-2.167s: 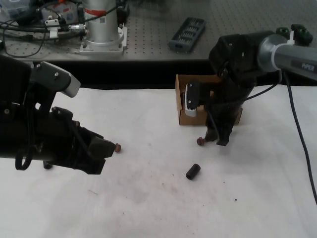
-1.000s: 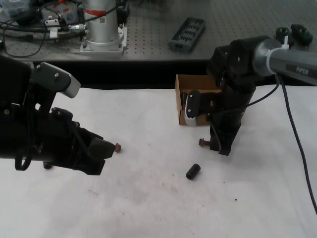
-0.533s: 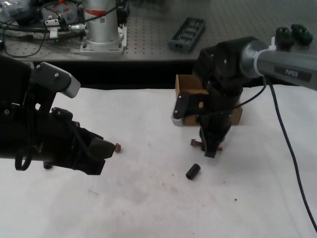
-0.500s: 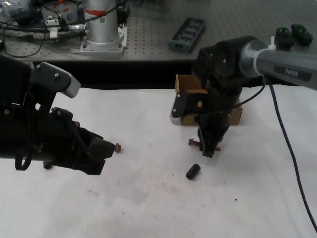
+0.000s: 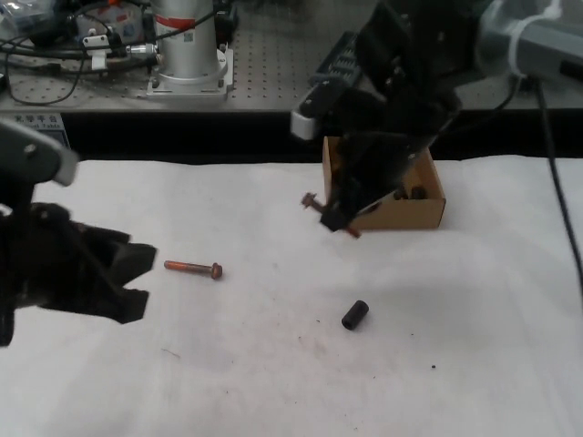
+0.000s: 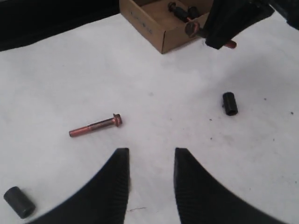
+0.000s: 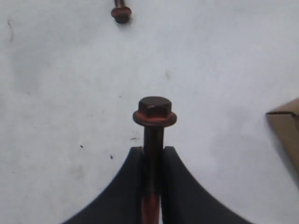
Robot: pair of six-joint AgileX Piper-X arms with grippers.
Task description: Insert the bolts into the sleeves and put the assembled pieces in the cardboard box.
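Open room: the white cloth-covered bench [image 5: 273,382] has a broad bare stretch in the middle, between the two arms, and more along its near side
Edges: the far edge of the cloth meets a dark gap, and beyond it lies a perforated metal table
Right gripper [image 7: 152,156]: its black fingers are pressed onto the shank of a copper-coloured hex-head bolt [image 7: 153,122]; the head sticks out past the fingertips
Right gripper's place: in the high view it [image 5: 335,214] hangs just beside the front of the small brown cardboard box [image 5: 401,211], with the held bolt [image 5: 310,199] pointing away from the box
Left gripper [image 6: 150,156]: the two ribbed black fingers are spread apart with nothing between them; it [image 5: 127,282] sits high over the left of the cloth
Loose bolt [image 6: 96,127]: a second copper-coloured bolt lies flat on the cloth just ahead of the left fingertips, touching nothing
Sleeves: one short black cylindrical sleeve [image 5: 354,315] lies alone mid-cloth, well apart from the loose bolt [image 5: 193,268]; another black sleeve [image 6: 19,202] lies beside the left gripper
Box contents: dark pieces [image 6: 180,8] lie inside the open box [image 6: 154,23]; how many cannot be told
In the way: the right arm stands across the box's opening
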